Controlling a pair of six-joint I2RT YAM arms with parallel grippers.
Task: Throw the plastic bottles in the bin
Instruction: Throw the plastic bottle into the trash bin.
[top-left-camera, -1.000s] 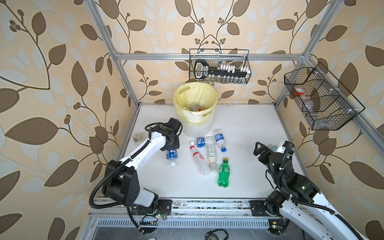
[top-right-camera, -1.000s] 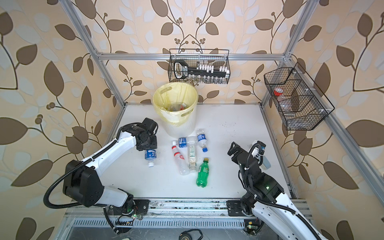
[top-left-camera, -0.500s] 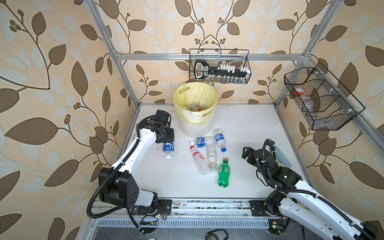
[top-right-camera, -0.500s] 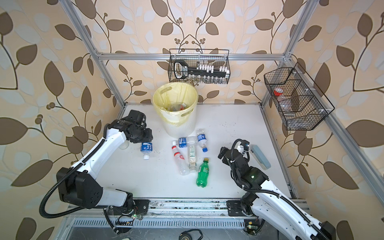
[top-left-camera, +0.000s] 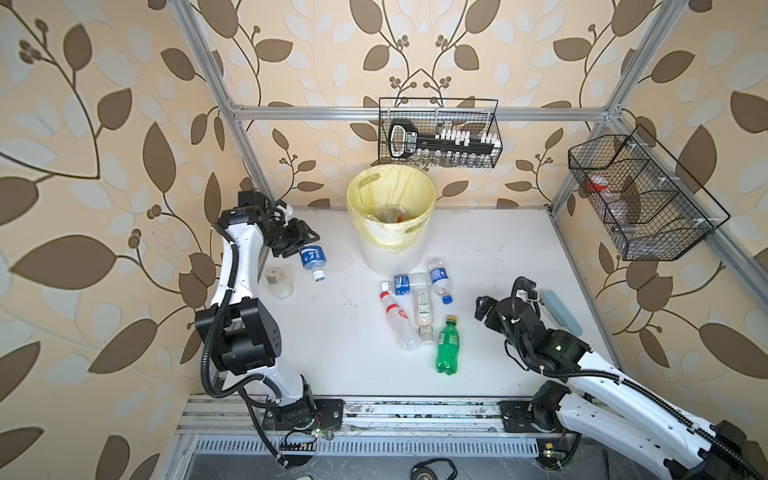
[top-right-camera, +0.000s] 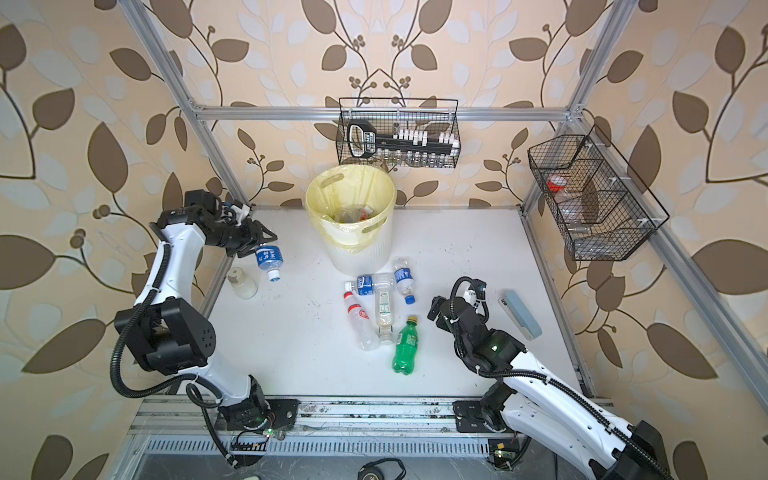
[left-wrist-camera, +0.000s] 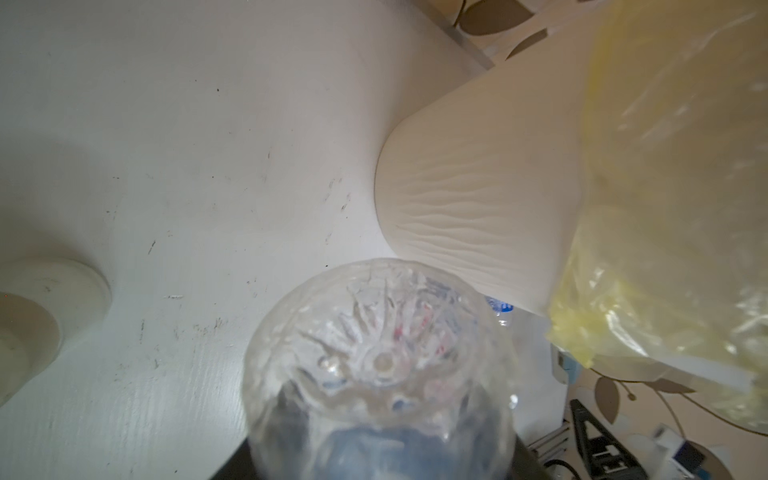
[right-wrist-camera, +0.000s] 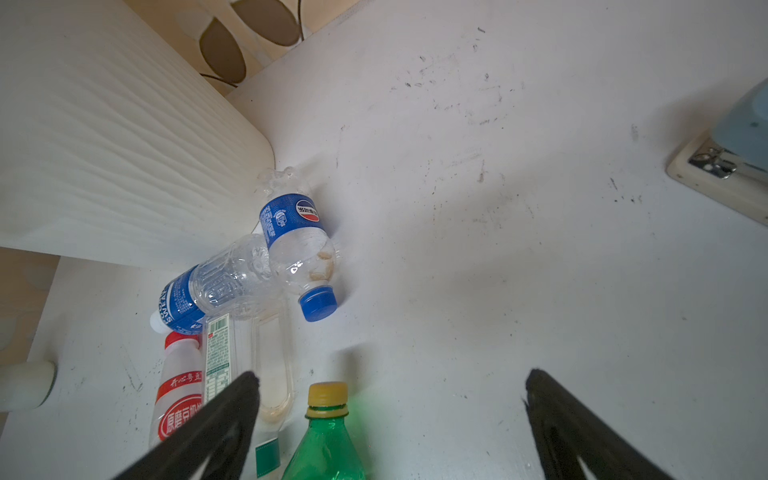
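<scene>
The left gripper (top-left-camera: 302, 244) is clamped on the base of a clear bottle (top-left-camera: 312, 261) with a blue label, its white cap hanging down. The white ribbed, yellow-lined bin (top-left-camera: 390, 255) stands beside it. The right gripper (right-wrist-camera: 390, 374) is spread wide, with a green bottle (right-wrist-camera: 328, 440) near it and 4 clear ones beyond.

Layout on your table (top-left-camera: 498, 257)
You have the bin (top-left-camera: 388, 259) at the far edge, five bottles (top-left-camera: 422, 309) lying just before it, toward the middle.

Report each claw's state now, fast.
Left claw: closed on a blue-labelled bottle, cap pointing down, not yet over the bin.
Right claw: open, holding nothing.
</scene>
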